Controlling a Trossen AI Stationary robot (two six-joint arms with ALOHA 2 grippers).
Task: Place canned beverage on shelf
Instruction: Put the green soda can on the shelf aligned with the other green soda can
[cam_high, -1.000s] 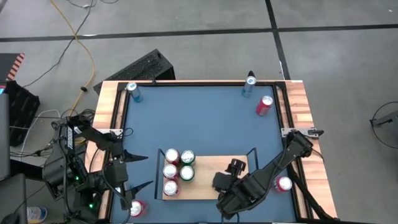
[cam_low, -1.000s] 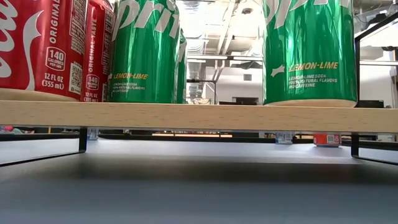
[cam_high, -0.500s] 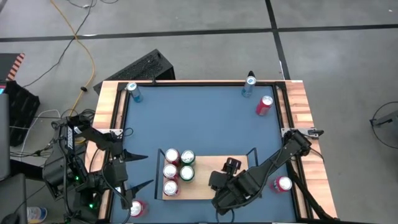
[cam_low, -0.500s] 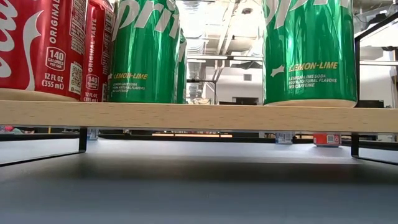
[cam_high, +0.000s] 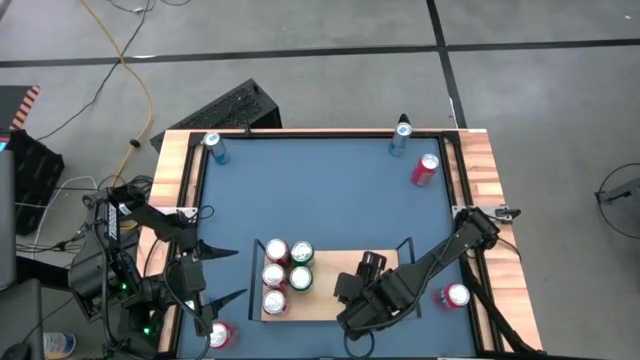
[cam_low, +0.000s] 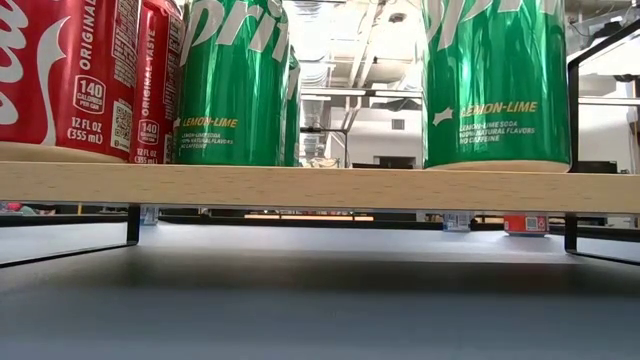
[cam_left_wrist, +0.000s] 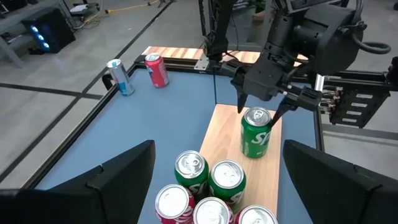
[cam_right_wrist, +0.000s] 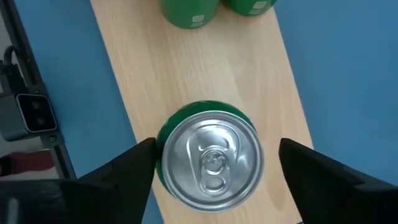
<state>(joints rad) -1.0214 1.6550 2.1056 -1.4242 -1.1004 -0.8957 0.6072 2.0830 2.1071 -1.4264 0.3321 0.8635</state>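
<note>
The shelf (cam_high: 335, 285) is a light-wood board with black rails, standing on the blue table near its front edge. Several red and green cans (cam_high: 287, 275) stand at its left end. A single green can (cam_left_wrist: 256, 132) stands upright on the board's right half. My right gripper (cam_right_wrist: 216, 149) hangs over it, pointing down and open, with one finger on either side of the can's top. In the high view the gripper hides that can. My left gripper (cam_left_wrist: 214, 180) waits open, raised over the table's left side. My right gripper has its fingers on either side of the green can's upper wall (cam_right_wrist: 163, 155). A gap shows at one finger (cam_right_wrist: 292, 155). The other finger (cam_right_wrist: 140, 158) stands right at the wall, and I cannot tell whether it touches. The can stands on the shelf.
Two blue cans (cam_high: 213, 148) (cam_high: 400, 138) and a red can (cam_high: 425, 168) stand along the far edge. Another red can (cam_high: 457, 296) lies right of the shelf, and one more (cam_high: 218, 335) is at the near left. Bare board (cam_high: 330, 295) shows between the group and the single can.
My right arm has edged a little toward the table's left edge above the shelf. In the low view the single green can has shifted slightly the same way and still stands upright on the board.
</note>
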